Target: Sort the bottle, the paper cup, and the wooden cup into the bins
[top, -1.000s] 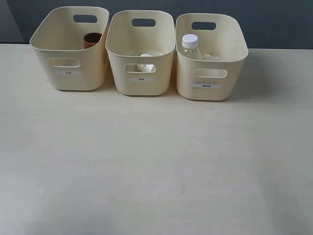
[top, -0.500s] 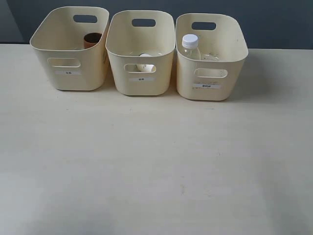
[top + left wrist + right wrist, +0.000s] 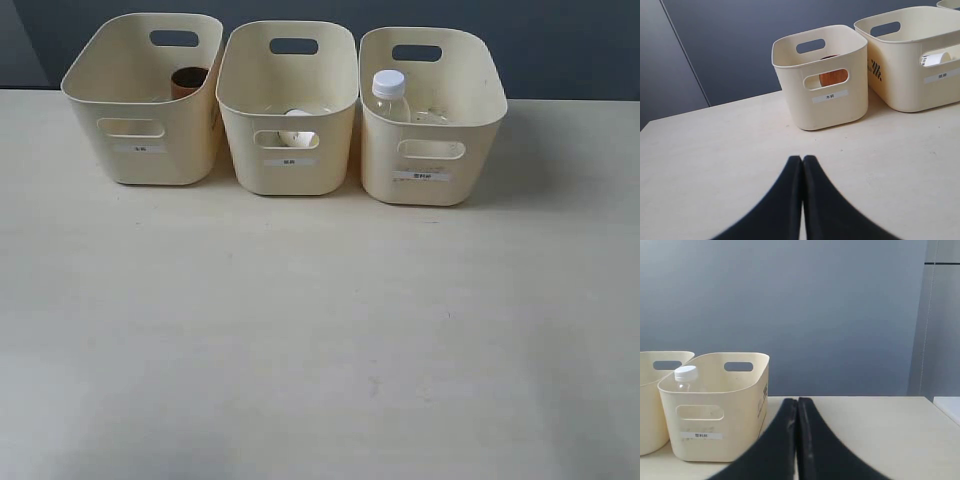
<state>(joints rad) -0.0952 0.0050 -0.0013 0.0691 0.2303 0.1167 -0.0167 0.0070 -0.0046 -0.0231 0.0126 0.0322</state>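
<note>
Exterior view: bins [image 3: 245, 150] hold wooden cup [image 3: 187, 82], paper cup [image 3: 296, 130], bottle [image 3: 389, 88], L-R.

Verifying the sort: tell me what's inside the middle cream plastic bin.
A white paper cup sits low in the middle cream plastic bin, seen partly through its front cutout. The wall covers the rest.

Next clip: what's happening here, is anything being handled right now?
Nothing is being handled. The wooden cup sits in the left bin, the paper cup in the middle bin, and the bottle stands upright in the right bin. The left gripper and right gripper hold nothing, with their fingers closed together, back from the bins. The sorting looks finished.
</note>
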